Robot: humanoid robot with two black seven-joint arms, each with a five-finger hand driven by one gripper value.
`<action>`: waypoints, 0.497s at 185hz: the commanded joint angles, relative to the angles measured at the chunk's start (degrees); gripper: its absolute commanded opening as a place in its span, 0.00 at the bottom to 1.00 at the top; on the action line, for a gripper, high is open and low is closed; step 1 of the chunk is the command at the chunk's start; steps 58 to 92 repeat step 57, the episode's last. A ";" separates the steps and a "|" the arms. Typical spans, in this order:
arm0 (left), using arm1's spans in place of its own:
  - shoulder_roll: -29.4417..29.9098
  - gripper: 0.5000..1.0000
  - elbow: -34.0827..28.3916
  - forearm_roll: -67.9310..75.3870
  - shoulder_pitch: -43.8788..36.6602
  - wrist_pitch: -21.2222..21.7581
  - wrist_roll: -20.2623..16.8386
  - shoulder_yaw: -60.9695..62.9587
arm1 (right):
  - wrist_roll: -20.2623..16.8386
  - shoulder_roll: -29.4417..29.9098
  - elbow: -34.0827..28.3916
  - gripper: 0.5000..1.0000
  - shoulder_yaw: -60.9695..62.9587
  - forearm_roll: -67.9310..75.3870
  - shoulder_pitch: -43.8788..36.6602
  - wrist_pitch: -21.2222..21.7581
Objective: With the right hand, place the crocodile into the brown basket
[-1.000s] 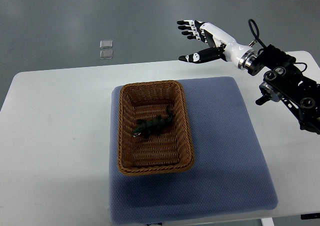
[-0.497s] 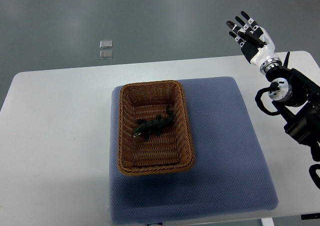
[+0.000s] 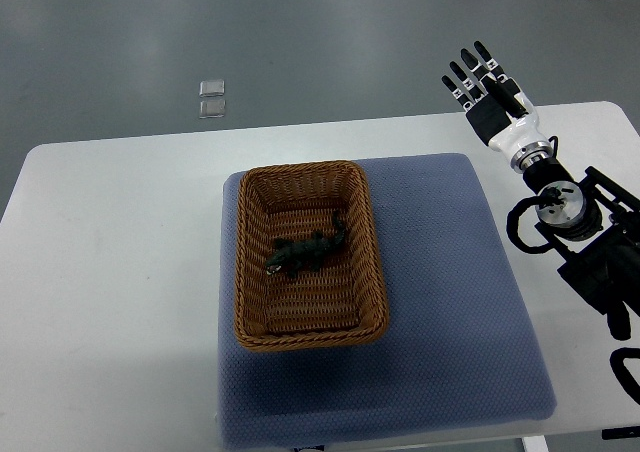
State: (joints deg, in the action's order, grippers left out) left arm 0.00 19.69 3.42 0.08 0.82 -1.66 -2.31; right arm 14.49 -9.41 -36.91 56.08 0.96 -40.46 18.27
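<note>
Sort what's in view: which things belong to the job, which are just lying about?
Job: crocodile, lying in the brown basket; right hand, open, empty.
Lying about: blue mat, white table, two small clear squares on the floor.

The dark green toy crocodile lay flat on the floor of the brown wicker basket, slanted, with its head at the lower left and its tail at the upper right. The rectangular basket stood upright, well apart from the right hand's spread fingers, below them and to their left.
</note>
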 commanded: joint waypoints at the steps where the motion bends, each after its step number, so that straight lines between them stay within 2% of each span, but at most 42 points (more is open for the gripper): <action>1: 0.00 1.00 0.00 0.00 0.00 -0.03 -0.01 0.03 | 0.01 0.00 0.00 0.86 0.00 0.00 0.03 1.77; 24: 0.00 1.00 -0.09 0.00 0.00 -0.03 -0.01 -0.06 | 0.01 0.00 -0.09 0.86 0.00 0.00 0.03 3.17; 92: 0.00 1.00 -0.09 0.00 0.00 -0.03 -0.01 -0.06 | 0.01 0.00 -0.09 0.86 0.08 0.00 0.03 3.00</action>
